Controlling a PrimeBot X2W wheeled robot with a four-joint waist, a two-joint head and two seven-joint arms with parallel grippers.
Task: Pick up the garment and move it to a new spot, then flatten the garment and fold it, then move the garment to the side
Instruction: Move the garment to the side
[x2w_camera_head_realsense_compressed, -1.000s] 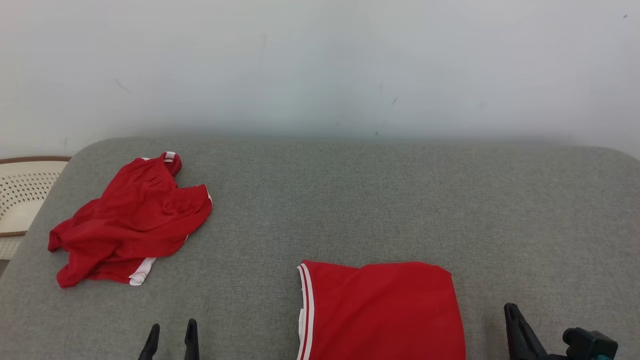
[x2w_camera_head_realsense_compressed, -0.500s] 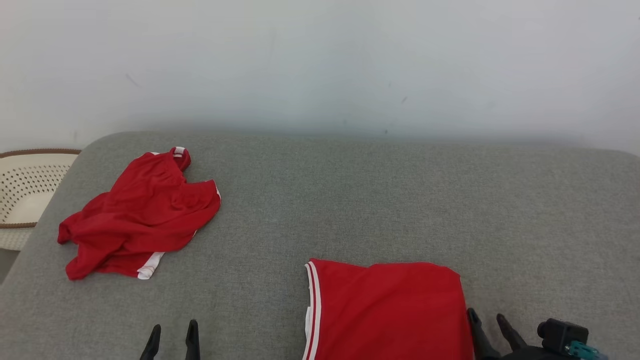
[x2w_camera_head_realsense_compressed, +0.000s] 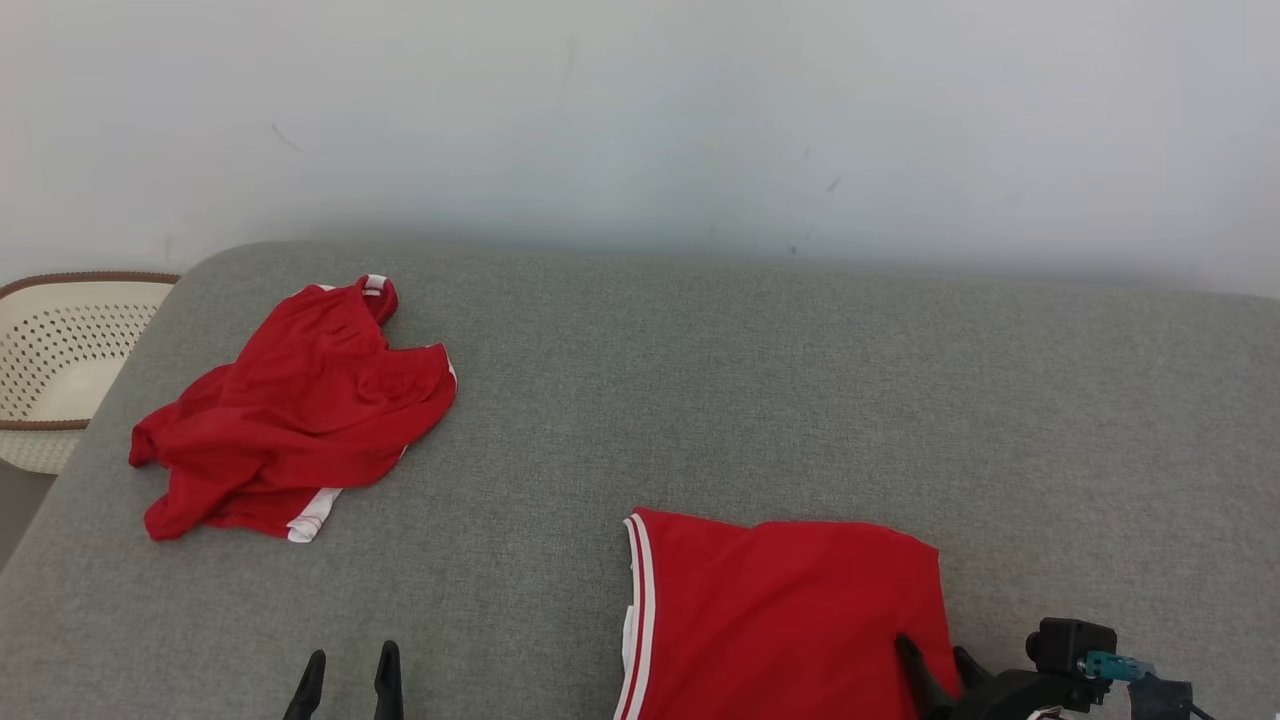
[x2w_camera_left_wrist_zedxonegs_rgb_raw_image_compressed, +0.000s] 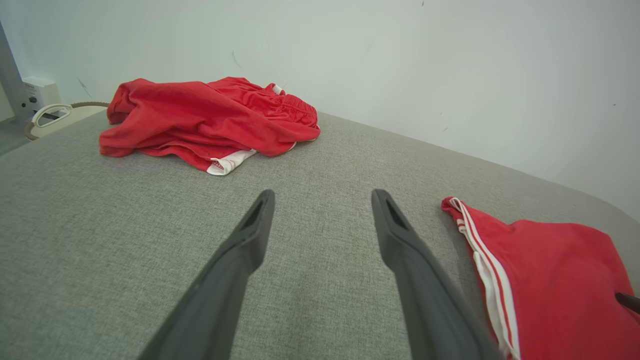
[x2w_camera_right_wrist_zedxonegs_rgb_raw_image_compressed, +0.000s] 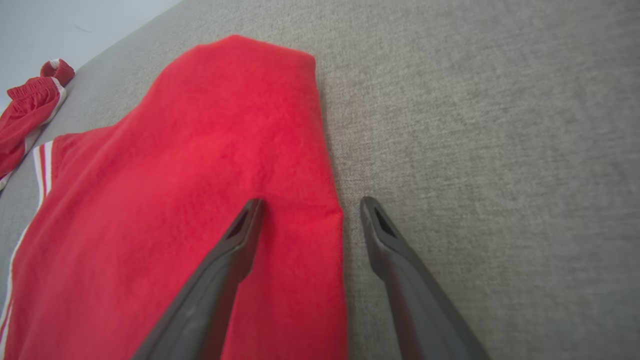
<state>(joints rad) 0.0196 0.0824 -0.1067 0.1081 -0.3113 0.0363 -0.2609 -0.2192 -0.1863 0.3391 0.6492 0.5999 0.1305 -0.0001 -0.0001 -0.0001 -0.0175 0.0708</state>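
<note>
Right gripper is released, fingers spread wide & gripping nothing: they straddle the right edge of the folded garment, 1 finger over the red cloth, the other over bare grey cushion; can't tell whether the tips press down or just hover. In head view this gripper sits at the garment's near-right corner, 1 tip overlapping the red. Left gripper is also released, fingers apart w/ only cushion btwn them, well left of the folded piece. Folded garment lies flat at the near-right of the cushion, white-striped edge facing the robot's left, stripes running near-to-far; its near end is cut off by the frame, so the long axis can't be judged. A crumpled garment lies far-left, well apart, near a perforated basket off the cushion's left end. Vs. 1 s ago: the whole head view has shifted (camera moved), so more basket shows; the 2 garments keep the same layout relative to each other. The right gripper, then clear of the folded garment w/ a strip of cushion btwn, is now at its edge. Left gripper holds the same lower-left spot.
</note>
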